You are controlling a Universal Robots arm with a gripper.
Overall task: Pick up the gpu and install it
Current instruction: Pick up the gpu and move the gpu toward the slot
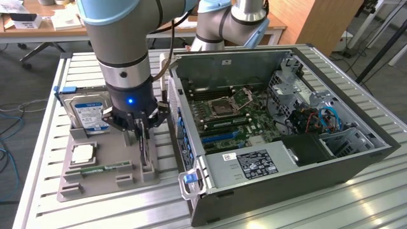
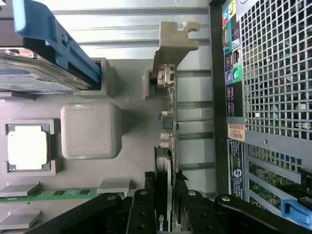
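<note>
I am working the pick-up step. The gripper (image 2: 164, 181) is hanging over the grey parts tray (image 1: 105, 157), and its jaws look to be pinching the gpu (image 2: 168, 122) by its two flat faces, toward the end away from the silver bracket (image 2: 171, 41). The card is standing on edge in its tray slot, just beside the rear panel of the open computer case (image 1: 299, 186) on the desk (image 1: 362, 205). I am judging it not yet lifted. Lifting is calling for a straight pull out of the slot, with the bracket staying clear of the case wall. It also needs a firm hold, since so thin a card could twist.
</note>
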